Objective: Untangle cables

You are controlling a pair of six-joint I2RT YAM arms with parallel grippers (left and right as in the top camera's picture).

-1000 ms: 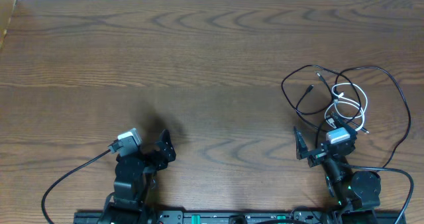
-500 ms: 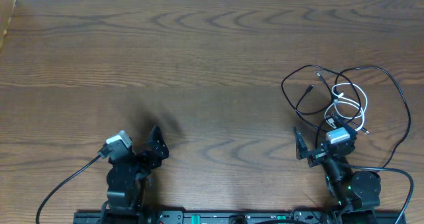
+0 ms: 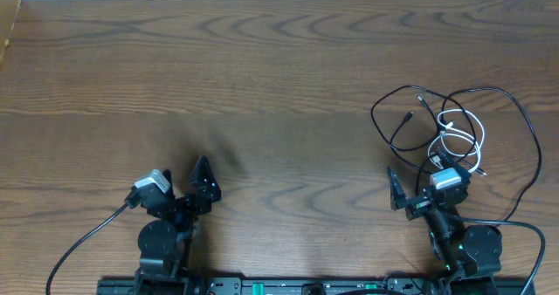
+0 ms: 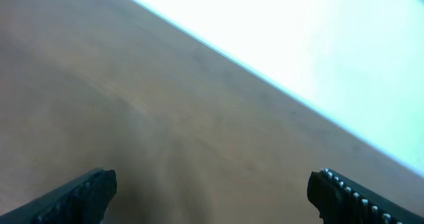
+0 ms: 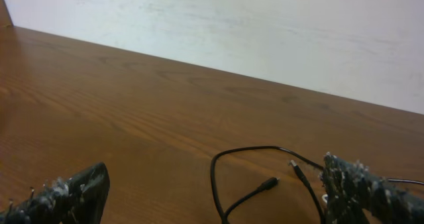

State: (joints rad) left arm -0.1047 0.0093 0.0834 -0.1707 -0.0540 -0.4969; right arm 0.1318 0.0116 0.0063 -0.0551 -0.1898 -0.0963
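Black cable (image 3: 524, 125), white cable (image 3: 479, 133): likely light, limp, thin, prone to slip. Best hold: plug end or free outer loop, pulled gently.
Left gripper (image 4: 213, 196): jaws wide apart, empty, well left of cable tangle (image 3: 445, 120), over bare worktop (image 3: 262, 85).
Right gripper (image 5: 213, 187): jaws wide apart, empty, just short of tangle's near edge.
Black loops ring tangle; white coils at its centre.
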